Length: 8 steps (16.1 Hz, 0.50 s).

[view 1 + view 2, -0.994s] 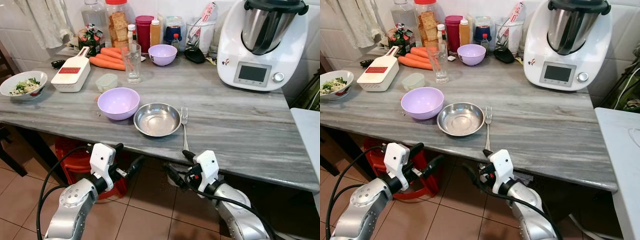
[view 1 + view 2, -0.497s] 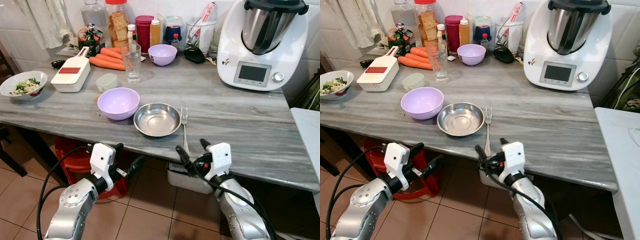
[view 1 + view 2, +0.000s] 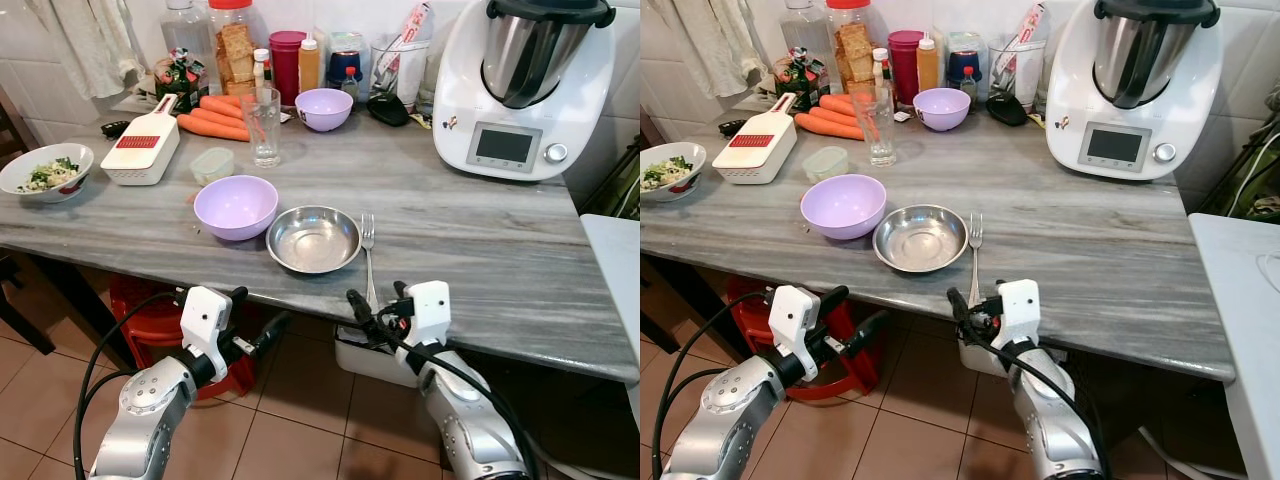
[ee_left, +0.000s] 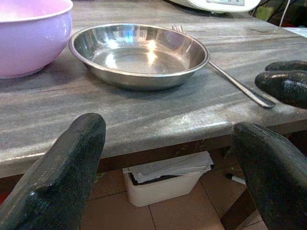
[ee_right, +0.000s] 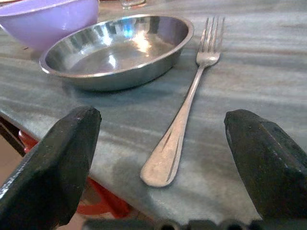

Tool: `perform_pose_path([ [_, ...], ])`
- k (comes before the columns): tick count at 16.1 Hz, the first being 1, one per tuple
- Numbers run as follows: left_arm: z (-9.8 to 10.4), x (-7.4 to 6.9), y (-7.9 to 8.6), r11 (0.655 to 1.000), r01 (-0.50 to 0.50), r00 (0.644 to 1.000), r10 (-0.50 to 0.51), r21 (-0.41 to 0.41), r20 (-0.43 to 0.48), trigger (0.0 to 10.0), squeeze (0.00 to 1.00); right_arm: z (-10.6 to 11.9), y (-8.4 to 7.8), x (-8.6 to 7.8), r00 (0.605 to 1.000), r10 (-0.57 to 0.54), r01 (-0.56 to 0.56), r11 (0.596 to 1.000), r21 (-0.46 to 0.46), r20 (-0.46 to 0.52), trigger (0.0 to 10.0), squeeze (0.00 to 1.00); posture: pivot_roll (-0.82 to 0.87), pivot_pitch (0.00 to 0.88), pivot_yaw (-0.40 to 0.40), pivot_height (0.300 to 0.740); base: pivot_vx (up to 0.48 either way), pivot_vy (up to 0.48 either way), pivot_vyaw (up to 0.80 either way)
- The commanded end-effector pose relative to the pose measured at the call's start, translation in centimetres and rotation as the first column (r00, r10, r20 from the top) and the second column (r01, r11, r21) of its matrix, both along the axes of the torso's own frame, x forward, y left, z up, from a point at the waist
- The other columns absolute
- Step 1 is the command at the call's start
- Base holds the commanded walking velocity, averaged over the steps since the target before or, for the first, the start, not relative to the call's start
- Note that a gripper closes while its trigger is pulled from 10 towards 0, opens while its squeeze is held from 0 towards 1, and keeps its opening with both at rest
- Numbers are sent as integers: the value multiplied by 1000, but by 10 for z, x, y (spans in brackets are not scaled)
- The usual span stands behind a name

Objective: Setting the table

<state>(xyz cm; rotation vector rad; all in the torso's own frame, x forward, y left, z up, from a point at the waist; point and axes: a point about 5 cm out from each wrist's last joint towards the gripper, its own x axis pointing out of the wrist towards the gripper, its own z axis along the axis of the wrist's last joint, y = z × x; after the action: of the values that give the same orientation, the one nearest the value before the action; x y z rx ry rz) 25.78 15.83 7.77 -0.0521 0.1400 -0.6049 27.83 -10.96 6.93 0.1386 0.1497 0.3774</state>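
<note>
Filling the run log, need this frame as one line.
task: setting table | right end effector: open, at table edge, lined up on fork handle | left end effector: open, in front of edge | fork right of steel bowl

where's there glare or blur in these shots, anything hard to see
Left and right wrist views: bright glare inside the steel bowl, and the near black gripper fingers are soft, out of focus. Left eye view: evenly lit and sharp; the fork and purple bowl read clearly.

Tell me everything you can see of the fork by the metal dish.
The fork is plain shiny metal with four tines and a slim handle widening at its end. It lies flat on the grey table, just right of the steel dish, apart from it, tines pointing away from the robot. The open right end effector hovers at its handle end.
</note>
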Motion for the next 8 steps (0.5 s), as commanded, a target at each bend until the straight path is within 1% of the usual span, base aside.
perform_pose_path([
  [1, 3, 0, -1, 1000, 13, 1000, -13, 15, 9, 10000, 0, -3, 3, 0, 1000, 14, -13, 1000, 9, -25, 10000, 0, 56, 0, 31, 740, 0, 0, 0],
  [8, 3, 1, 0, 1000, 9, 1000, -9, 14, 12, 10000, 0, -6, 11, -2, 996, 69, -66, 997, 44, -61, 10000, 0, 57, 0, 31, 740, 0, 0, 0],
])
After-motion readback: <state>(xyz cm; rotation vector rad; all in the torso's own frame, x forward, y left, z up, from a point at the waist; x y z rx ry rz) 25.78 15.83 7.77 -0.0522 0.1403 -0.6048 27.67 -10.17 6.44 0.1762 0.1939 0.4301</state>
